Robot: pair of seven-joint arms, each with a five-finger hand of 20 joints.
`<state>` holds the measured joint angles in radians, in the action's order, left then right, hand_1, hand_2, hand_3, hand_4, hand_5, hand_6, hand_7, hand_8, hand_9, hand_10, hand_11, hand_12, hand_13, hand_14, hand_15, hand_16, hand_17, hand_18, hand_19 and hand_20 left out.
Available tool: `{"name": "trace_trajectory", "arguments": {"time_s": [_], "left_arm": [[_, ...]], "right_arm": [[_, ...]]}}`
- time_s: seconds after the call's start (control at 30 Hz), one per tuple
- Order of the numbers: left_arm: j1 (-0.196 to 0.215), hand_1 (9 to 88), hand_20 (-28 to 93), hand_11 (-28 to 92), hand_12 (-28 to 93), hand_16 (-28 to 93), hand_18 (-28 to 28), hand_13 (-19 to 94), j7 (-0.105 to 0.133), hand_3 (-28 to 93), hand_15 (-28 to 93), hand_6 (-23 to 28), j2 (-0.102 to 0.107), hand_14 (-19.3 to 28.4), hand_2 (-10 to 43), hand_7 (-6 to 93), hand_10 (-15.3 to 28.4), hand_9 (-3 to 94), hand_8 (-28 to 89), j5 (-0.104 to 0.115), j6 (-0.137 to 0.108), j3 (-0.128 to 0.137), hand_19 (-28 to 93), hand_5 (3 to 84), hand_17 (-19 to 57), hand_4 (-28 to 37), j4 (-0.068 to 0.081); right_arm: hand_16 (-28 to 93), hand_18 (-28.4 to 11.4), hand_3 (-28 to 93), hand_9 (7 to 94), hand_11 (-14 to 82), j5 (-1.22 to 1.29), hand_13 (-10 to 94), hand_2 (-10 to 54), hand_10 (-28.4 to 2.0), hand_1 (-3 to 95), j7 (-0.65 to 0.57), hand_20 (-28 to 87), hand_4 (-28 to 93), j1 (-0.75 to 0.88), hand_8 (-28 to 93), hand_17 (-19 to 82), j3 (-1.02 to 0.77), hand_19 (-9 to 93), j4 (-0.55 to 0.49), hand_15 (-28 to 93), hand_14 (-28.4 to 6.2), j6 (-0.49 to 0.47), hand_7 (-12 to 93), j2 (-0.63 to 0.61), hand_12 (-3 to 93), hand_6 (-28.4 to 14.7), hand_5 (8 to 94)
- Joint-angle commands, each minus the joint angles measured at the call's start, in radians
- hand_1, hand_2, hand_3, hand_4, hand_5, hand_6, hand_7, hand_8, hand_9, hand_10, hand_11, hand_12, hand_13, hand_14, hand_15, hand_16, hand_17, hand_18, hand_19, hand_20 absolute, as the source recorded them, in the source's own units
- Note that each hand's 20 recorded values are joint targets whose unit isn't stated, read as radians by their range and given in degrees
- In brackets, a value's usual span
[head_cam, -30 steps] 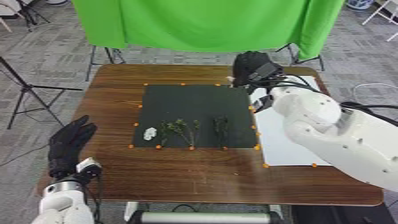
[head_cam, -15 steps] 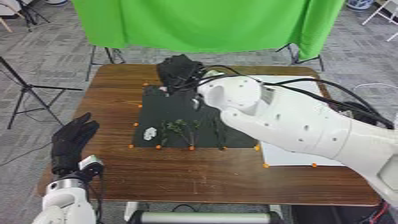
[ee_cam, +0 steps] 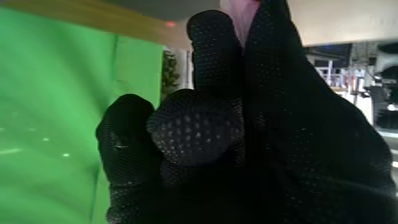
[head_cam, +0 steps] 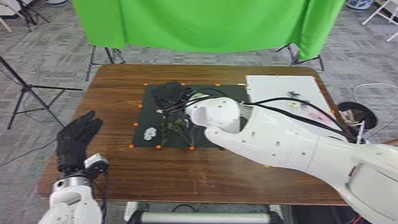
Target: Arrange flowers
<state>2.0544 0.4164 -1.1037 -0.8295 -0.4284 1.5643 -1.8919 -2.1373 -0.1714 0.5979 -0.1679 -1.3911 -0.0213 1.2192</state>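
Observation:
Over the upper left of the dark mat (head_cam: 233, 91) is my right hand (head_cam: 169, 95), pointing away from its forearm. In the right wrist view this hand (ee_cam: 195, 130) has bent fingers, and a pale pink piece (ee_cam: 238, 15) is pinched between its fingertips; what it belongs to is hidden. Green stems (head_cam: 176, 129) lie on the mat's lower half, partly behind the right arm. A white cluster (head_cam: 149, 133) lies at the mat's lower left. My left hand (head_cam: 78, 134) is open at the table's left edge, with nothing in it.
A white sheet (head_cam: 274, 85) at the back right bears small dark pieces (head_cam: 293, 94) and something pinkish. Orange markers edge the mat. A black container (head_cam: 357, 114) stands beyond the table's right edge. A green cloth (head_cam: 209, 25) hangs behind the table.
My right hand has swung left from the table's back right, over the mat, then come nearer to the stems. The sheet's upper part is uncovered. The left hand has shifted slightly.

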Motion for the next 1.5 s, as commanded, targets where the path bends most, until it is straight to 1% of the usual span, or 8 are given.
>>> {"name": "trace_trajectory", "arguments": {"time_s": [0.03, 0.27, 0.43, 0.73, 0.83, 1.1, 1.3, 1.5], "left_arm": [[-0.016, 45.8, 27, 24, 9, -5, 11.0, 46, 0.032, 67, 20, 3.4, -0.009, 13.5, 18.0, 18.4, 13.7, 48.5, -6, -0.004, -0.045, -0.007, 8, 51.3, 25.3, -25.5, 0.004], [-0.008, 56.7, 32, 24, 9, -5, 11.6, 46, 0.039, 66, 19, 3.3, -0.013, 12.3, 17.2, 19.0, 13.5, 45.7, -9, -0.001, -0.069, -0.017, 10, 49.9, 28.4, -15.6, -0.003], [-0.007, 57.0, 33, 24, 9, -5, 11.5, 45, 0.028, 65, 19, 3.0, -0.019, 12.3, 17.1, 19.8, 13.5, 45.3, -9, 0.002, -0.061, -0.016, 9, 50.5, 28.5, -13.7, -0.004], [0.005, 53.4, 34, 25, 9, -4, 11.6, 44, 0.017, 67, 20, 3.0, -0.02, 12.7, 15.2, 20.9, 13.3, 45.6, -6, 0.002, -0.058, -0.024, 8, 51.2, 27.1, -15.3, -0.016], [0.011, 53.3, 34, 25, 9, -4, 11.7, 44, 0.008, 67, 20, 3.0, -0.025, 12.7, 15.0, 20.6, 13.4, 45.8, -5, -0.003, -0.049, -0.015, 7, 51.3, 27.0, -15.4, -0.018], [0.014, 52.1, 33, 25, 9, -4, 11.7, 44, 0.001, 67, 21, 2.9, -0.026, 12.8, 13.8, 20.7, 13.4, 46.0, -4, 0.0, -0.046, -0.009, 7, 51.3, 26.6, -15.5, -0.019], [0.012, 51.6, 33, 25, 9, -4, 11.7, 44, -0.004, 68, 21, 2.9, -0.024, 13.0, 13.4, 20.6, 13.4, 46.1, -4, -0.001, -0.041, -0.012, 7, 51.3, 26.5, -15.5, -0.019], [0.014, 51.2, 33, 25, 9, -4, 11.7, 44, -0.008, 68, 21, 3.0, -0.021, 13.2, 13.1, 20.5, 13.3, 46.2, -4, 0.0, -0.043, -0.015, 7, 51.4, 26.3, -15.8, -0.022]], "right_arm": [[34, -12.8, 63, 90.1, 5.5, -0.035, 89, -9.5, -9.5, 59.5, -0.036, 50, -23, 0.005, 3, 62, 0.019, 93, 0.032, 60, -2.9, 0.026, 27, 0.047, 35.9, 2.2, 78.0], [34, -12.9, 64, 90.0, 5.8, -0.041, 89, -9.5, -9.5, 59.0, -0.042, 51, -23, 0.002, 2, 62, 0.011, 93, 0.066, 60, -3.0, 0.023, 27, 0.072, 35.3, 2.3, 78.0], [34, -12.9, 64, 89.9, 6.0, -0.043, 89, -9.5, -9.4, 59.0, -0.043, 51, -23, 0.01, 2, 62, 0.005, 93, 0.087, 61, -2.9, 0.026, 27, 0.084, 35.1, 2.4, 78.0], [34, -13.0, 63, 88.7, 6.0, -0.053, 89, -9.5, -9.5, 58.7, -0.054, 52, -23, 0.015, 2, 62, -0.002, 93, 0.115, 61, -2.9, -0.011, 27, 0.091, 34.4, 2.5, 76.9], [34, -12.9, 64, 86.1, 5.6, -0.055, 88, -9.5, -9.0, 57.9, -0.066, 52, -22, 0.017, 2, 61, -0.012, 93, 0.119, 61, -2.9, -0.05, 28, 0.095, 33.7, 2.9, 75.5], [33, -12.8, 64, 75.5, 9.4, -0.041, 87, -9.5, -9.6, 55.3, -0.093, 52, -21, 0.008, -1, 60, -0.008, 93, 0.11, 61, -2.4, -0.065, 27, 0.092, 25.8, 3.8, 65.4], [33, -12.8, 70, 71.6, 14.1, -0.036, 87, -9.5, -10.6, 48.9, -0.117, 52, -20, 0.003, -3, 60, -0.022, 93, 0.099, 61, -2.5, -0.105, 23, 0.096, 18.6, 4.5, 60.7], [32, -13.1, 72, 70.7, 13.9, -0.03, 87, -9.5, -11.5, 45.0, -0.121, 52, -19, -0.009, -9, 60, -0.028, 93, 0.119, 61, -2.8, -0.072, 22, 0.105, 16.7, 4.6, 58.9]]}}
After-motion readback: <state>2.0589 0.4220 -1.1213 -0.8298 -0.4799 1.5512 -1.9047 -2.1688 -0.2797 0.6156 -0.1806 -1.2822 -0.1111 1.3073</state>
